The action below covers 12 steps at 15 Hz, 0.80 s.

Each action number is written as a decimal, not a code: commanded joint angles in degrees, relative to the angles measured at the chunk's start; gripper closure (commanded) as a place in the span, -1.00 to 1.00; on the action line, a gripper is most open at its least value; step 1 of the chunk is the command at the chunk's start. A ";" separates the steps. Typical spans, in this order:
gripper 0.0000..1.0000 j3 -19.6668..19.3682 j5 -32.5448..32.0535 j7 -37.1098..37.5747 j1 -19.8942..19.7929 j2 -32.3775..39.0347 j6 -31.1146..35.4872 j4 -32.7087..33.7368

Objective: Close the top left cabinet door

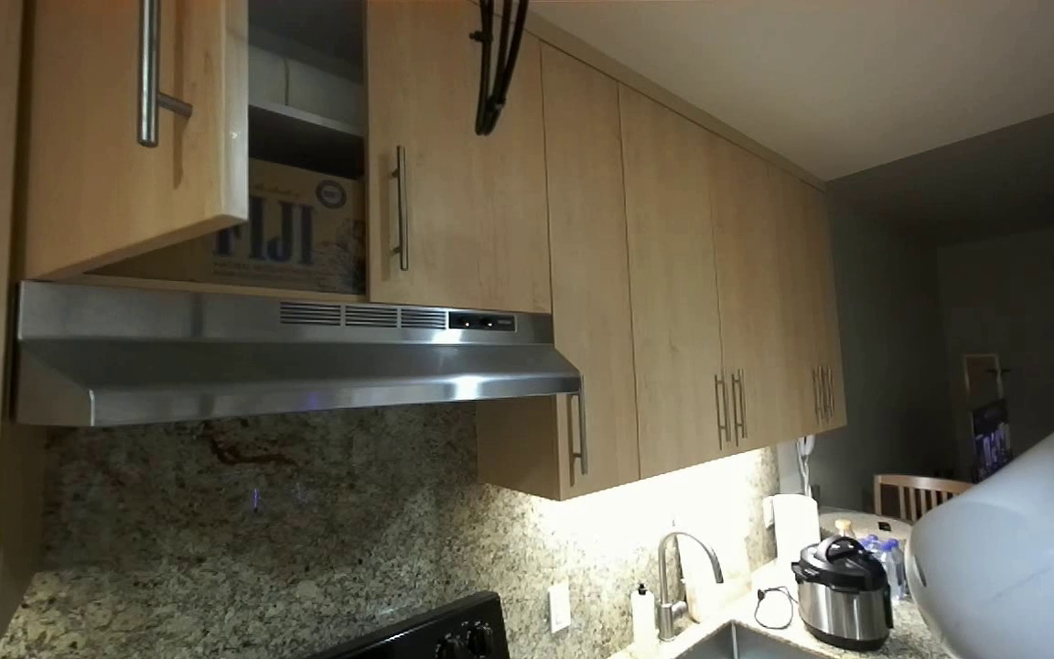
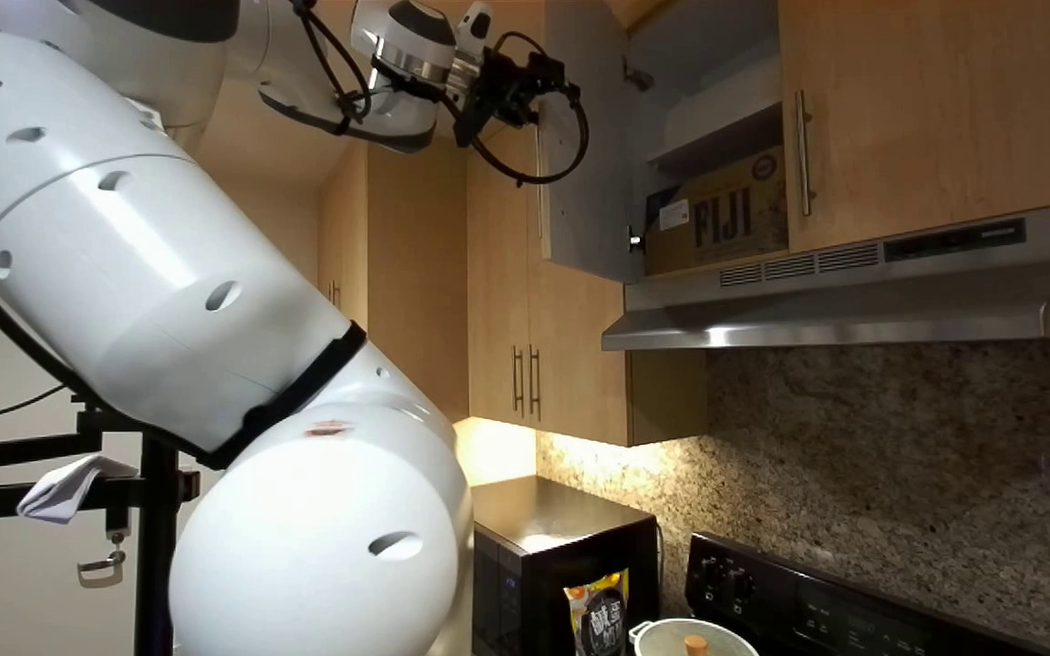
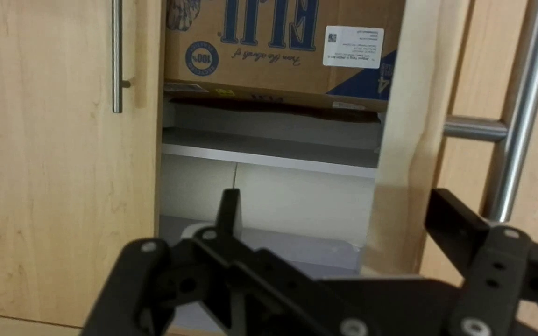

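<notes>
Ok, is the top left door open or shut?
Open: in both exterior views, the door stands angled outward, with the FIJI box visible inside.

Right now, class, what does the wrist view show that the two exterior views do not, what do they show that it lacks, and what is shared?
Only the wrist view: the fingers up close, standing apart, and a small yellow mark on the FIJI box.

Only the exterior views: the range hood and stone backsplash, in both.

Shared: the top left cabinet door standing open, that box, a shelf inside, and the closed neighbouring door with its bar handle.
</notes>
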 commanded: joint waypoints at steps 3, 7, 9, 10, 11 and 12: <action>-1.00 -3.75 0.86 3.14 2.45 0.27 -1.14 -4.67; -1.00 -5.34 0.05 5.41 2.05 -0.06 -2.23 -6.20; -1.00 -6.54 -0.30 6.52 1.94 -0.73 -2.74 -6.14; -1.00 -7.00 -0.40 6.95 1.98 -0.92 -3.09 -6.05; -1.00 -7.67 -0.53 7.47 1.99 -1.40 -3.37 -6.08; -1.00 -8.15 -0.63 8.00 1.98 -1.66 -3.72 -6.02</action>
